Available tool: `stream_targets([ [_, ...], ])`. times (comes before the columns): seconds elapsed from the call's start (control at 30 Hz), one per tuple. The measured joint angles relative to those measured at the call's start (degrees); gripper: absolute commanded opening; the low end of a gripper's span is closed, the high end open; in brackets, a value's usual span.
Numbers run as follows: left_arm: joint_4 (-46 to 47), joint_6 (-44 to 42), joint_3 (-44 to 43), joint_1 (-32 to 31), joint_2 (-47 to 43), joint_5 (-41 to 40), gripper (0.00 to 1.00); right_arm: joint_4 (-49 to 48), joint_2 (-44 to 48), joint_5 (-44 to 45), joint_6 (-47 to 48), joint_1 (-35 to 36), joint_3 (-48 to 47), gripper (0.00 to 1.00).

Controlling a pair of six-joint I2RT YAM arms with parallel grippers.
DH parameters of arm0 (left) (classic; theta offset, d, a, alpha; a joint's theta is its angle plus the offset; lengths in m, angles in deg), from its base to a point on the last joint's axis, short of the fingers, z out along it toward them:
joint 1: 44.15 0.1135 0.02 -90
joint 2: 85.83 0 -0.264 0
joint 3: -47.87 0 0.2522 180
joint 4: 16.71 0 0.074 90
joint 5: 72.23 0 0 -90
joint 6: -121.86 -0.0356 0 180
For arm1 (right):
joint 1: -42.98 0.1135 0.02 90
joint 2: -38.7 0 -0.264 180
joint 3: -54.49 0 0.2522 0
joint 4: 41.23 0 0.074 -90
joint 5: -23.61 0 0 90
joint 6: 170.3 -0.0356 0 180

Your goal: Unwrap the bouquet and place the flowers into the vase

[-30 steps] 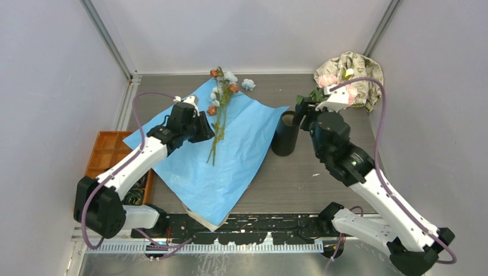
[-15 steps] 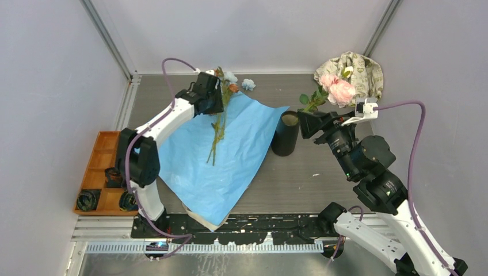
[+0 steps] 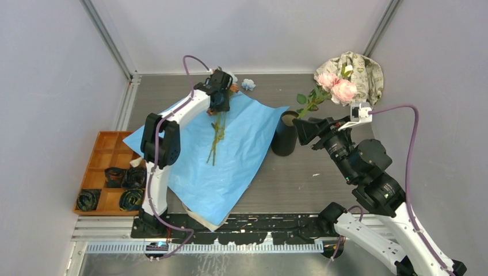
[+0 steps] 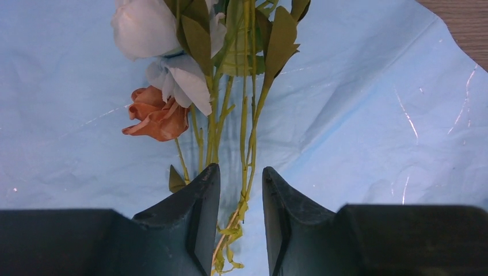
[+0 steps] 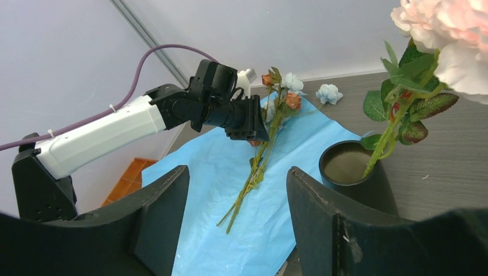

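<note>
blue paper (image 3: pixel 230 155) opened flat on the grey worktop (image 3: pixel 322 172), centre-left of the top view. on its upper part, the flowers (image 3: pixel 217 135): a thin bunch of green stems lying lengthwise, heads toward the top of the frame. left pincer (image 3: pixel 221 107) over that bunch just below the heads, open, dark fingers (image 4: pixel 201 218) straddling the stems with a gap on either side. orange-brown rose (image 4: pixel 156 115) and pale blue heads (image 4: pixel 144 26) just beyond the tips in the left wrist view. black vase (image 3: pixel 284 138) upright just off the paper's right edge, near frame centre, with pink roses (image 3: pixel 339 89) on a leafy stem standing in it and leaning to the upper right. right pincer (image 3: pixel 300 129) close beside the vase on its right, wide open, nothing between its fingers. loose pale blue head (image 3: pixel 248 84) on the worktop at top centre. beige patterned cloth (image 3: pixel 362 69) in the upper right; orange tray (image 3: pixel 100 155) at lower left.
</note>
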Motion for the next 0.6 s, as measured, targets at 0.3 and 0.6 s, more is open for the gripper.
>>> stream_targets([
  [0.3, -1.18, 0.26, -4.7, -1.9, 2.78, -1.51, 0.35, 0.15, -0.02, -0.44, -0.87, 0.0, 2.29, 0.68],
  [0.6, -4.94, 0.92, -9.66, -5.42, 7.1, -7.89, 0.35, 0.48, 0.66, -0.44, -0.98, 0.0, 2.32, 0.68],
])
